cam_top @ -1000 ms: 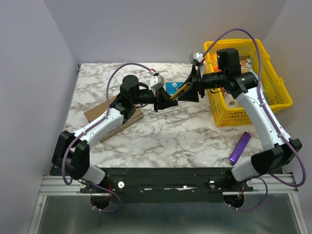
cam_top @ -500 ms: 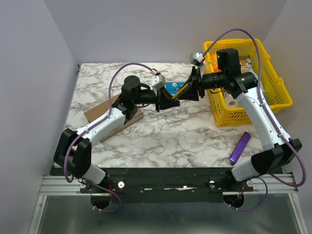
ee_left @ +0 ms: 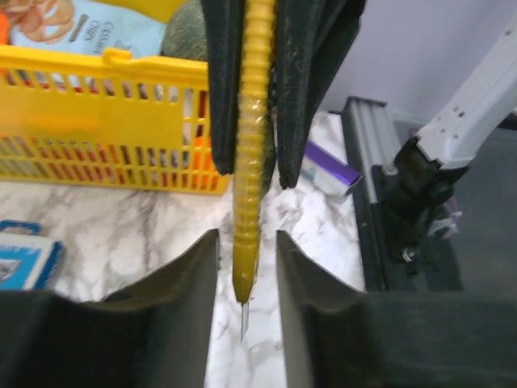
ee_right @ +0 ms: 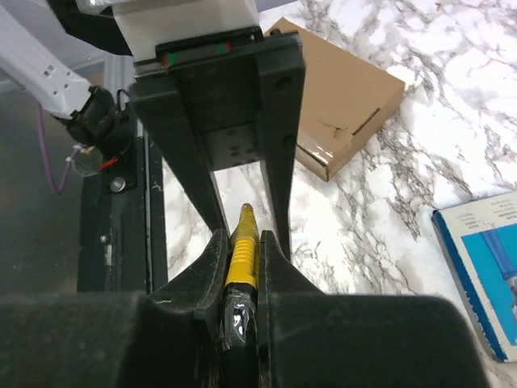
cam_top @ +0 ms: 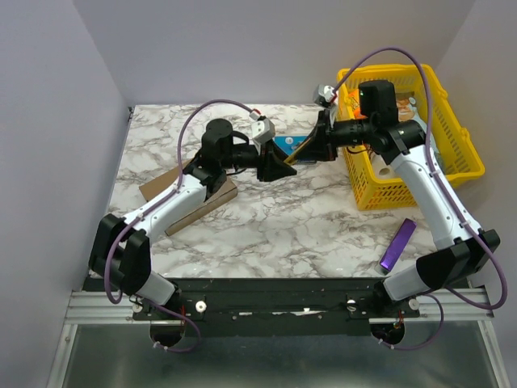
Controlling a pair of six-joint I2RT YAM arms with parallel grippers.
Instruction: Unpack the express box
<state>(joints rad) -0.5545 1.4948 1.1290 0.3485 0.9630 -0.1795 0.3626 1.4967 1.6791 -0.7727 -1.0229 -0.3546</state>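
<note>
The express box (cam_top: 158,189) is a flat brown cardboard mailer on the left of the table, partly under my left arm; it also shows in the right wrist view (ee_right: 339,93), lid down. My right gripper (cam_top: 312,150) is shut on a yellow cutter (ee_right: 243,233) with a thin blade tip (ee_left: 242,319). My left gripper (cam_top: 283,168) faces it, open, its fingers (ee_left: 182,283) on either side of the cutter's tip (ee_left: 245,202) without touching it. Both hang above the table's middle, right of the box.
A blue box with a white label (cam_top: 288,145) lies under the grippers. A yellow plastic basket (cam_top: 380,194) with snack packs stands at the right. A purple bar (cam_top: 398,244) lies near the right arm's base.
Both grippers drifted slightly toward the far side, keeping the cutter tip between my left fingers. The right gripper has shut on the cutter. The box has not moved.
</note>
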